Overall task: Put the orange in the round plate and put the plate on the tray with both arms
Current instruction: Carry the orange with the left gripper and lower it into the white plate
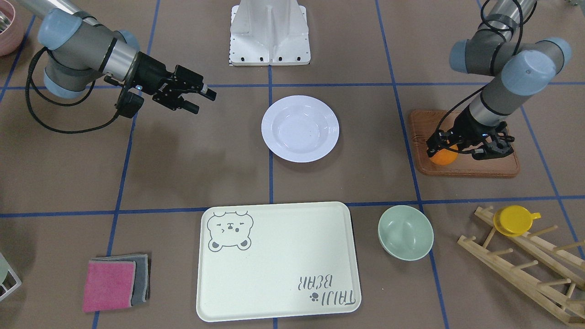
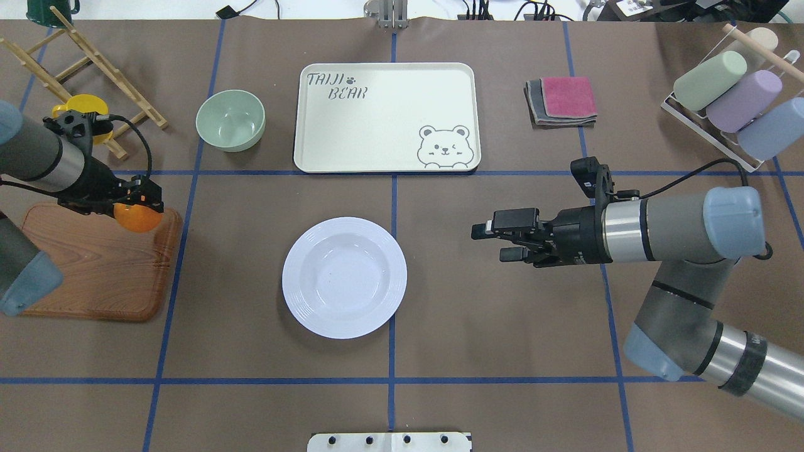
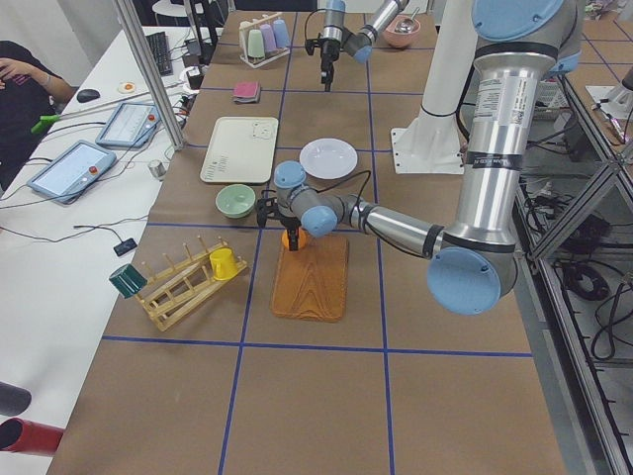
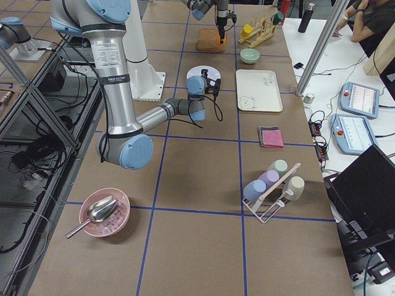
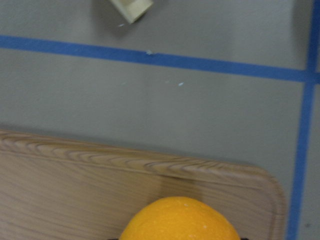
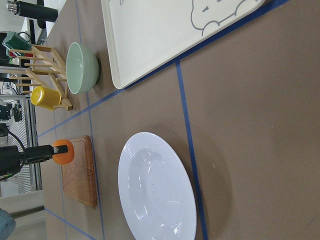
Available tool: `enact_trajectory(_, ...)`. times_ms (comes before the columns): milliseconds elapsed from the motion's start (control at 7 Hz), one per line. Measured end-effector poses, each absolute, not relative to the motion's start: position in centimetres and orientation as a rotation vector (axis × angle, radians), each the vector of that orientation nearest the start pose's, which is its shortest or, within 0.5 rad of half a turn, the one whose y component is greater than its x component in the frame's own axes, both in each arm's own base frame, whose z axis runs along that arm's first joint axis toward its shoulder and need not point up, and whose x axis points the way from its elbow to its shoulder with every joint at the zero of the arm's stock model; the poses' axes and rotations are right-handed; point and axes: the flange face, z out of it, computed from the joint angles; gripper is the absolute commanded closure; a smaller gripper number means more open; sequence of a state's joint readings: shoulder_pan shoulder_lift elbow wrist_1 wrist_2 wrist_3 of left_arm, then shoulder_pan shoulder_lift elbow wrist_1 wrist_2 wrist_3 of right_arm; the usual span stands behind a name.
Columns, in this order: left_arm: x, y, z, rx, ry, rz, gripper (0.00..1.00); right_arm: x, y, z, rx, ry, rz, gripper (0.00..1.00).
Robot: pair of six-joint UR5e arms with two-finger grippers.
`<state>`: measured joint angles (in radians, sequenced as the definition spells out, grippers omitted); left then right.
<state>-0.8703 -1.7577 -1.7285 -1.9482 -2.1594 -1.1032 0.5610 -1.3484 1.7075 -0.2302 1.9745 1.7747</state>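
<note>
The orange (image 2: pixel 139 219) is at the corner of the brown wooden board (image 2: pixel 94 270), on the table's left. My left gripper (image 2: pixel 141 202) lifts it and is shut on the orange (image 1: pixel 444 156); it fills the bottom of the left wrist view (image 5: pixel 180 220). It hangs just above the board. The white round plate (image 2: pixel 295 276) sits empty at the table's middle. My right gripper (image 2: pixel 493 242) hovers open and empty to the plate's right. The cream bear tray (image 2: pixel 383 125) lies beyond the plate, empty.
A pale-green bowl (image 2: pixel 230 119) stands left of the tray. A wooden rack with a yellow cup (image 2: pixel 85 108) is at the far left. Folded cloths (image 2: pixel 562 100) and a rack of pastel cups (image 2: pixel 728 94) are at the far right.
</note>
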Motion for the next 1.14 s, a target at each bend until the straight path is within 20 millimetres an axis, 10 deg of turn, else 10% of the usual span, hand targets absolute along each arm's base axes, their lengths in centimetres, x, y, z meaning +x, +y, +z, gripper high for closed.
enact_trajectory(571, 43.3, -45.1, 27.2, -0.034, 0.906, -0.233, 0.35, -48.4, -33.3, 32.6, 0.035, -1.832, 0.25, 0.02)
enact_trajectory(1143, 50.6, -37.2, 22.3, -0.007, 0.931, -0.172, 0.1, -50.6, -34.1, 33.5, 0.1, -1.805, 0.219, 0.03)
